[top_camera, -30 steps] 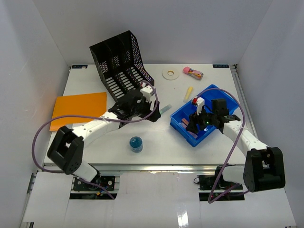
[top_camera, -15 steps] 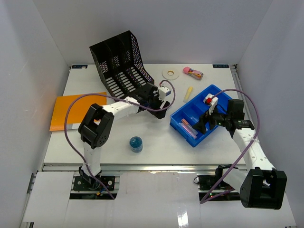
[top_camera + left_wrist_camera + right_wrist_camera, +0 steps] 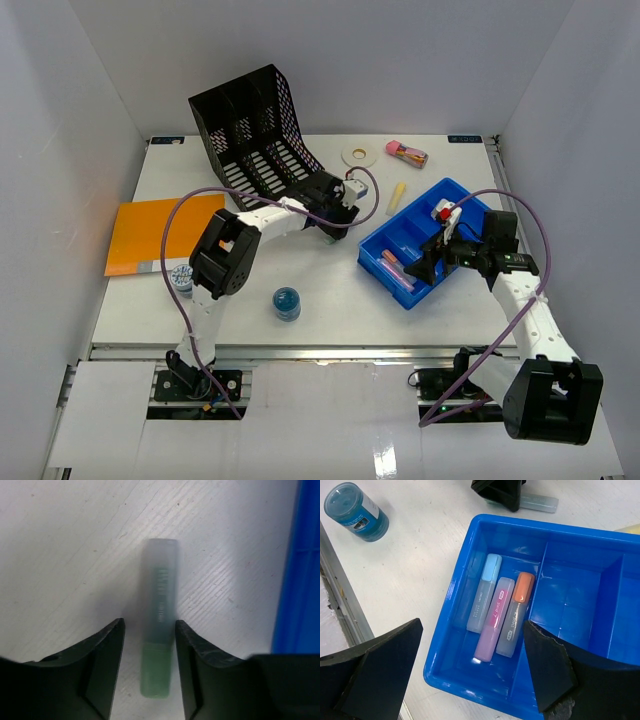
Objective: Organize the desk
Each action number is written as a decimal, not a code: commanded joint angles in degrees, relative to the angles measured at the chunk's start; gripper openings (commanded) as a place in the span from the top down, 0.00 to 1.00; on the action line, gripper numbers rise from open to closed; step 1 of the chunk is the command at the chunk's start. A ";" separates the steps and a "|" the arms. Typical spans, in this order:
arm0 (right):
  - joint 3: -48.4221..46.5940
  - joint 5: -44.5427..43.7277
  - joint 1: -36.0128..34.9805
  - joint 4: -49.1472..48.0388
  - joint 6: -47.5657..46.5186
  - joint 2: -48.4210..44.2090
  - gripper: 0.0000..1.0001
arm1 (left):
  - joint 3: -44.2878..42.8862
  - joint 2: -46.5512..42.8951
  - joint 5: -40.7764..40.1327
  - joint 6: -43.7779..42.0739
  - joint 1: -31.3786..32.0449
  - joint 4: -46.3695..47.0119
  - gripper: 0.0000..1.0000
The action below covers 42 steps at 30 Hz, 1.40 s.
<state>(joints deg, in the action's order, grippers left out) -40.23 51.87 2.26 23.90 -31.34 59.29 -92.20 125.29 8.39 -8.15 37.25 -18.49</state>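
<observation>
While my left gripper [image 3: 149,625] straddles a pale green marker [image 3: 161,595] lying flat on the white desk [image 3: 65,540], its fingers stand slightly apart. One touches the marker and the other is just beside it. My right gripper [image 3: 473,625] hangs wide apart and empty above a blue tray [image 3: 451,592] holding three markers [image 3: 495,617], on the desk's right side.

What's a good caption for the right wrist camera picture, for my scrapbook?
Three highlighters lie side by side in one compartment of the blue tray, below the open right gripper.
</observation>
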 commanded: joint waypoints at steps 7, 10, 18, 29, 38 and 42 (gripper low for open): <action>-0.28 3.77 1.26 0.18 -0.47 -1.02 0.12 | 4.81 -7.77 -4.10 3.36 0.37 -0.03 0.83; 0.16 3.81 1.43 -1.02 0.96 -1.01 0.13 | 8.85 -13.18 -4.42 6.68 0.28 1.87 0.88; -2.57 3.90 0.91 -7.84 23.25 3.04 0.17 | 26.99 -34.99 3.48 24.54 0.02 16.54 0.95; -8.38 -7.93 -11.68 -34.30 62.18 6.41 0.17 | 39.54 -37.56 13.46 49.52 1.92 47.16 0.96; -11.75 -15.34 -17.42 -34.85 65.06 11.90 0.23 | 37.19 -34.20 13.93 50.56 4.53 49.30 0.96; -10.67 -16.44 -17.91 -36.54 65.98 12.72 0.30 | 36.78 -33.75 14.33 50.52 5.07 49.63 0.95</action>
<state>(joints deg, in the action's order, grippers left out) -50.74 38.41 -15.13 -8.47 32.14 71.76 -53.18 91.74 21.31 41.52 41.83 28.06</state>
